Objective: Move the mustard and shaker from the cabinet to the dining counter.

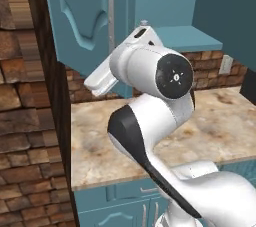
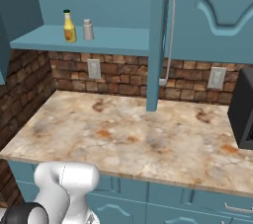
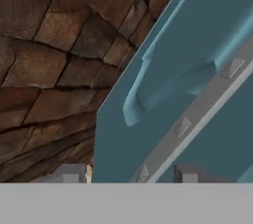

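The open teal cabinet [image 2: 99, 38] holds two items on its inner shelf: the yellow, green-capped mustard [image 2: 69, 26] and, just beside it to the right, the small silvery shaker [image 2: 88, 29], both upright near the shelf's front edge. Below lies a marbled counter [image 2: 133, 134] against a brick wall [image 2: 123, 77], with a dark appliance [image 2: 243, 112] at its right end. In the hand view, the gripper [image 3: 129, 174] shows two finger tips [image 3: 71, 172] standing apart, nothing between them, facing an arched door panel [image 3: 183, 85] and its silver handle [image 3: 197, 114], well away from both items. The left base view shows the arm [image 1: 150, 96] raised before the left door [image 1: 85, 16].
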Robot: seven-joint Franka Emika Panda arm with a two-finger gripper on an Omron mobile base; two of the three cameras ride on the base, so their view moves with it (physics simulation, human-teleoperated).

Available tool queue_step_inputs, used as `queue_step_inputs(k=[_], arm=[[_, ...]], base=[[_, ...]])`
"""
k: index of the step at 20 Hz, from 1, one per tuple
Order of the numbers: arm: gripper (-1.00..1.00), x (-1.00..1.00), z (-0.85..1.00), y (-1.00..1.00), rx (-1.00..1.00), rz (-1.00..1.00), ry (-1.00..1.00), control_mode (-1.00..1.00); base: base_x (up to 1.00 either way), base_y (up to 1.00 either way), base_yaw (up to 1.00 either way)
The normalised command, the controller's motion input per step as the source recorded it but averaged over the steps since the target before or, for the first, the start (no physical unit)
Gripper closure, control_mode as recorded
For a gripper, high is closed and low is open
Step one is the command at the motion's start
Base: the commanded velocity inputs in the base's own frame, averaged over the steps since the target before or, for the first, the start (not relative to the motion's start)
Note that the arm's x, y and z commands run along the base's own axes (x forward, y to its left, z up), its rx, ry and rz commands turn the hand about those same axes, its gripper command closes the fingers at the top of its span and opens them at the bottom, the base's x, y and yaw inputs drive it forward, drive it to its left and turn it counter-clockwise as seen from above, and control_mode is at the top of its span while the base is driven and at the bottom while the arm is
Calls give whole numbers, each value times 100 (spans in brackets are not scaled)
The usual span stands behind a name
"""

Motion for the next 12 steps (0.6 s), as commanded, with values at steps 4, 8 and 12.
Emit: queue_step_inputs(k=[4,8,12], arm=[[-100,-100,0,-66,7,0,0,-100],[-100,-92,7,-97,17,0,-1,-100],[-100,-9,15,-100,29,8,0,-100]], base=[[0,0,0],[0,0,0],[0,0,0]])
